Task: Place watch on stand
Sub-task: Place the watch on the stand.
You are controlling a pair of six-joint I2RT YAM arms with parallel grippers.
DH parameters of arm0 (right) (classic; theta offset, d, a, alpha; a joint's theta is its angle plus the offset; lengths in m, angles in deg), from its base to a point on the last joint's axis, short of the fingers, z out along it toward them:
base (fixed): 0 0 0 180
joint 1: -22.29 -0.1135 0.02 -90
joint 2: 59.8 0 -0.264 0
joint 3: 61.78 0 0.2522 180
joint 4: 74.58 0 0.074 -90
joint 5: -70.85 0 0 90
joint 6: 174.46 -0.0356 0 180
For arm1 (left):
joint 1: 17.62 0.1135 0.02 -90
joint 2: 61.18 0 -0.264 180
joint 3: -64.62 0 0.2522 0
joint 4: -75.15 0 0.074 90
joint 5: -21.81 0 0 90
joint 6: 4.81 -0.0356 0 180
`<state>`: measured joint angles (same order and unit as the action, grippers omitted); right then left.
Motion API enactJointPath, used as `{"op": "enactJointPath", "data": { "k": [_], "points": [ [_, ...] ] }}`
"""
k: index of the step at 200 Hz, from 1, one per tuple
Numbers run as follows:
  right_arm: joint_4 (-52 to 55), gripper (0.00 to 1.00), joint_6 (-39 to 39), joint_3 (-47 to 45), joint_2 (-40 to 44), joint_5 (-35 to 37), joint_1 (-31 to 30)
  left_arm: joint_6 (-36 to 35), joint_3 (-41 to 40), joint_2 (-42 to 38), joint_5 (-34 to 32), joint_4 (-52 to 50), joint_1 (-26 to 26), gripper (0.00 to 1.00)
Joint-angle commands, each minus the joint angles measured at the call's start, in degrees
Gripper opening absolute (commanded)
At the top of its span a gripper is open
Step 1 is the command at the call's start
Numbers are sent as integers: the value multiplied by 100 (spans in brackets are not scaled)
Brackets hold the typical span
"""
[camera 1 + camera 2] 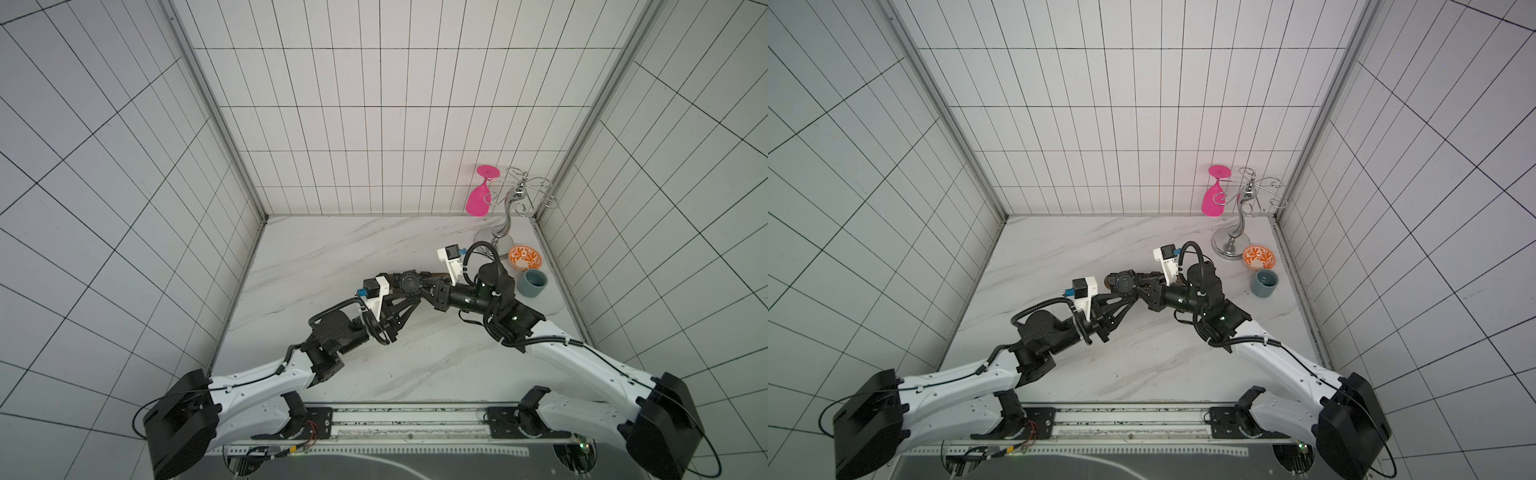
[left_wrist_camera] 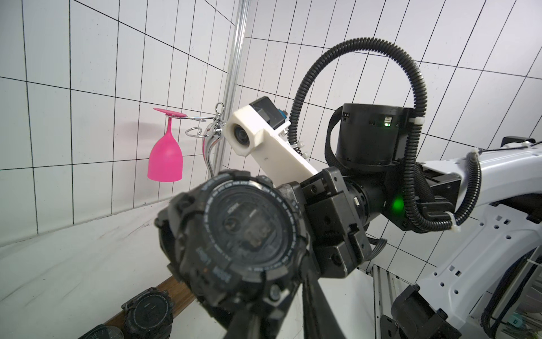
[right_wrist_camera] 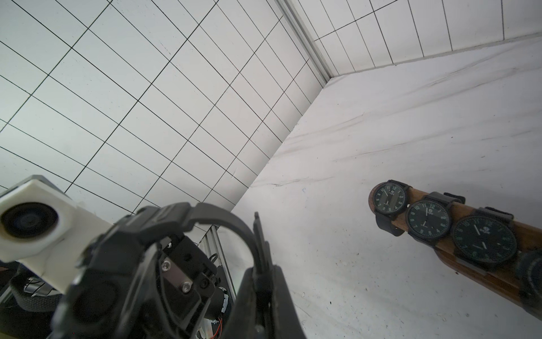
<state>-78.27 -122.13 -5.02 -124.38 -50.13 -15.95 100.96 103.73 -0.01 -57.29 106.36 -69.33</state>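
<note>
The watch (image 2: 234, 234) is clamped by its strap in the right gripper (image 3: 261, 237); whether it is gripped by the left gripper (image 2: 278, 311) cannot be told. Its bezel lettering is blurred.

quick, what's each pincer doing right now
left pincer: at the watch, grip cannot be told
right pincer: closed, holding the watch

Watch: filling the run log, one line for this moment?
black watch: aloft, off stand | right gripper: shut on it | left gripper: at it, grip unclear
</note>
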Motion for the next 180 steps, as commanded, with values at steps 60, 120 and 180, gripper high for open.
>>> {"op": "enactJointPath", "data": {
  "k": [60,120,180],
  "points": [
    [-254,0,-38,-303,-117,-169,-43,-76,234,96,113,117,-33,6],
    [80,17,216,-284,64,263,-47,-279,231,63,9,-23,-50,0],
    [877,39,724,-155,405,978,-48,-714,278,-34,-353,-579,-55,0]
  ]
}}
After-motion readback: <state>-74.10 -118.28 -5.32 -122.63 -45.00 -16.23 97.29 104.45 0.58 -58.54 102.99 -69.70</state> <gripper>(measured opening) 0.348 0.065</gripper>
